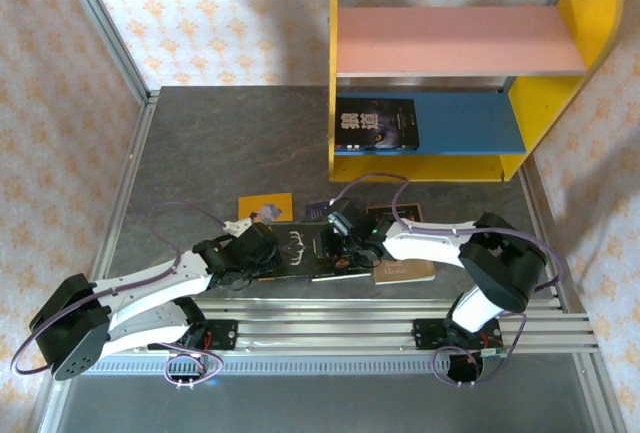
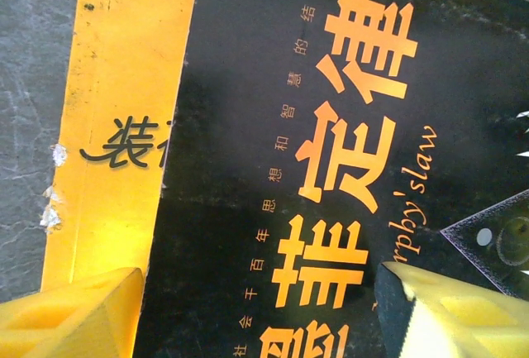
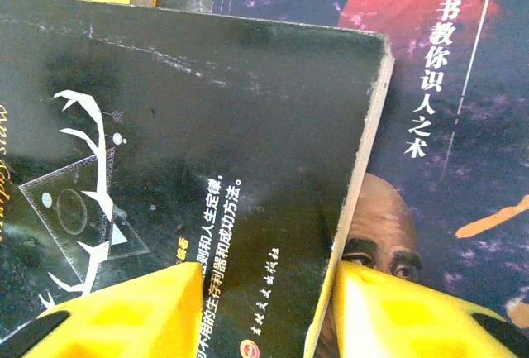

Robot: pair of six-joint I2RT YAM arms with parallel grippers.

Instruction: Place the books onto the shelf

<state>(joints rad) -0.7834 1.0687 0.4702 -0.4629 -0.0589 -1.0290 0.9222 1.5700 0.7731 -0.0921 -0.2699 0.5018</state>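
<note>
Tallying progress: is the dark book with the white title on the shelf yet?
On: the dark book sits on the blue lower board, beside the left yellow panel.

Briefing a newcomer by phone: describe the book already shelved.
Find the yellow-sided shelf at the table's far right. On its blue lower board, at the left end, lies a dark book with white characters. The other books lie on the table.

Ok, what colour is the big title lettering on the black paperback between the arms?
Orange lettering on the black paperback; clearest in left wrist view.
</note>
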